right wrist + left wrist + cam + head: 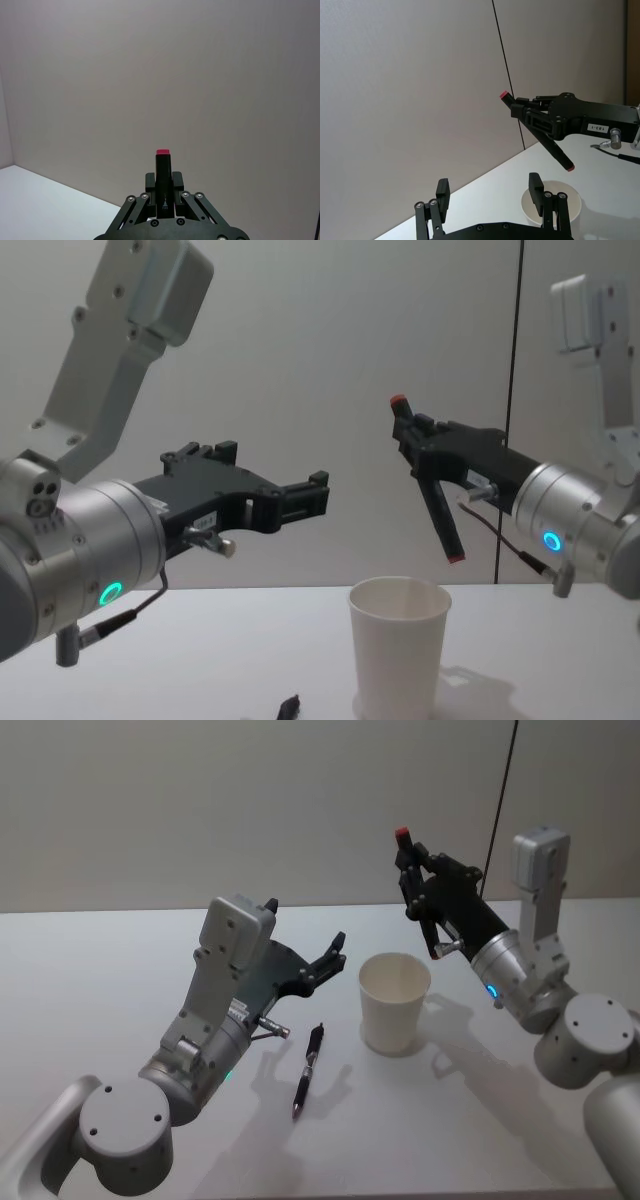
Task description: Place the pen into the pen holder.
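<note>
Right now the right pincer (413, 880) hangs above the white paper cup (394, 1020), clamped on a black pen with red ends (443, 520). The pen slants down, its lower tip just above the cup's rim. Left of the cup, a second pen (308, 1070) lies on the worktop (100, 980). The left pincer (489, 186) hovers nearby, fingers apart.

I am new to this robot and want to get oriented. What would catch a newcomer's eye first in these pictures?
The eye goes first to the right gripper, raised in the air and clamped on a tilted black pen with red ends. The pen's lower tip hangs just above the rim of the white paper cup, not yet inside. Next is a second pen lying on the table to the left of the cup, near the open left gripper.
</note>
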You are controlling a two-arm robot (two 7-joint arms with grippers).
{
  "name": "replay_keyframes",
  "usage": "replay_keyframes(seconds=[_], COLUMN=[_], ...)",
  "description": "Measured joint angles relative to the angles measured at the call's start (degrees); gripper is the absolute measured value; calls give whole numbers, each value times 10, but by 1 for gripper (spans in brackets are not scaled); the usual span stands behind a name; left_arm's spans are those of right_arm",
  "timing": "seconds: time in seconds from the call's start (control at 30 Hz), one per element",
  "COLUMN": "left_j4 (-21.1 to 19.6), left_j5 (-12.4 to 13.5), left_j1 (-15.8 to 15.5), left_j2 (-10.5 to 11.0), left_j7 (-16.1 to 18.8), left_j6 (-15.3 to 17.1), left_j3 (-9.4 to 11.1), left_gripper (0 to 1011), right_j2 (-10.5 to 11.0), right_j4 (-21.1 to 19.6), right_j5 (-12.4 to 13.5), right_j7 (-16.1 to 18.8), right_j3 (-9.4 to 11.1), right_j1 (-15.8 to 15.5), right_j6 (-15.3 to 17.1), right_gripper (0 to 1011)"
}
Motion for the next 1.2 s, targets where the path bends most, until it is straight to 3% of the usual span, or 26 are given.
replay_keyframes(seconds=[1.2], left_j4=[0], left_j5=[0], left_j1=[0], left_j2=[0], left_j7=[0], left_j6=[0], left_j3=[0], left_gripper=[1004], right_j2=[-24], right_j4=[93], right_j5=[31], right_j7=[-18], right_j3=[-22], right_j1=[10], right_j6=[-119], right_gripper=[184])
